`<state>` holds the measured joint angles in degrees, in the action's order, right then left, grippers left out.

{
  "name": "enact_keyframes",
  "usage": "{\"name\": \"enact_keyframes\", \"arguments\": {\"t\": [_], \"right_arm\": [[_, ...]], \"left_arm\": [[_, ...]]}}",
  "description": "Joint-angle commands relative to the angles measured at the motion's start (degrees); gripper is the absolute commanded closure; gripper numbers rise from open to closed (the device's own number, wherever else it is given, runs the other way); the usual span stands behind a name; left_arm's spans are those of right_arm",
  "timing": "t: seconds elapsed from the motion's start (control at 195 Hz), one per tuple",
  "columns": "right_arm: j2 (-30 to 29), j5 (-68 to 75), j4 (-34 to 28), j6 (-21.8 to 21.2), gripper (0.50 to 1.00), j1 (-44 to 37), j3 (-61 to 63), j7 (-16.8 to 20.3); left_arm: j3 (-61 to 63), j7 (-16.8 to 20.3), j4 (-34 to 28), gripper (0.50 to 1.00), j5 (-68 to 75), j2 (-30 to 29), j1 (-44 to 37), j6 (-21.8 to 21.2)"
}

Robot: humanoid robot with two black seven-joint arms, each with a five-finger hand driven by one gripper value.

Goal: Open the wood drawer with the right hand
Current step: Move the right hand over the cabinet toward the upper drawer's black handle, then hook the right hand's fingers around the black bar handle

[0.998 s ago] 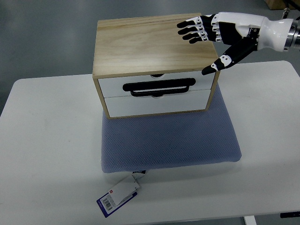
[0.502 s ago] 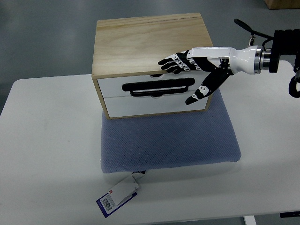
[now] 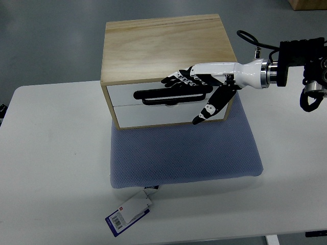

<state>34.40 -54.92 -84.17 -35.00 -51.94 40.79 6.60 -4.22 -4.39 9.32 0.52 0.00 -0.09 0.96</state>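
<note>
Right hand (image 3: 196, 92) has dropped from over the box top a second ago to the front face now. Fingers (image 3: 176, 80) are extended and slightly spread, lying along the top edge of the upper drawer (image 3: 158, 90), just above the black handle (image 3: 173, 95). The thumb (image 3: 208, 108) points down and left across the lower drawer (image 3: 163, 114). Hand is apart, clamped on nothing. Handle and drawers look the same as in the earlier frames, both fronts flush, so no pull has started.

Read: approach is nearly done, hook not made. Fingers need to get behind the handle bar and curl before any pull toward the near side.

The wood drawer box (image 3: 163, 46) sits at the far edge of the blue-grey cushion (image 3: 184, 153), which lies on the white desk (image 3: 51, 168). A tagged label (image 3: 129, 212) lies on the desk just off the cushion's near left corner.

Unclear:
- Can't tell if the fingertips touch the drawer front or hover off it; steep view gives no depth.
- Can't tell which drawer the handle belongs to; it straddles the seam.
- Right forearm is cut by the right edge. Left arm not visible.
- Label print is too small to read.
</note>
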Motion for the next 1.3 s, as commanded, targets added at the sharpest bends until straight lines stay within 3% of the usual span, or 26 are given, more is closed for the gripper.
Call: {"name": "enact_keyframes", "arguments": {"t": [0.0,0.839,1.295], "right_arm": [[-1.00,-1.25,0.76,0.00,0.550,0.00,-0.36,-0.01],[-6.36,-7.31,7.79,0.00,0.548,0.09,-2.99,-0.01],[-6.36,-8.01,9.02,0.00,0.550,0.00,-3.70,-0.10]], "left_arm": [[0.00,-0.01,0.00,0.500,0.01,0.00,0.00,0.01],[0.00,0.08,0.00,0.500,0.01,0.00,0.00,0.01],[0.00,-0.01,0.00,0.500,0.01,0.00,0.00,0.01]]}}
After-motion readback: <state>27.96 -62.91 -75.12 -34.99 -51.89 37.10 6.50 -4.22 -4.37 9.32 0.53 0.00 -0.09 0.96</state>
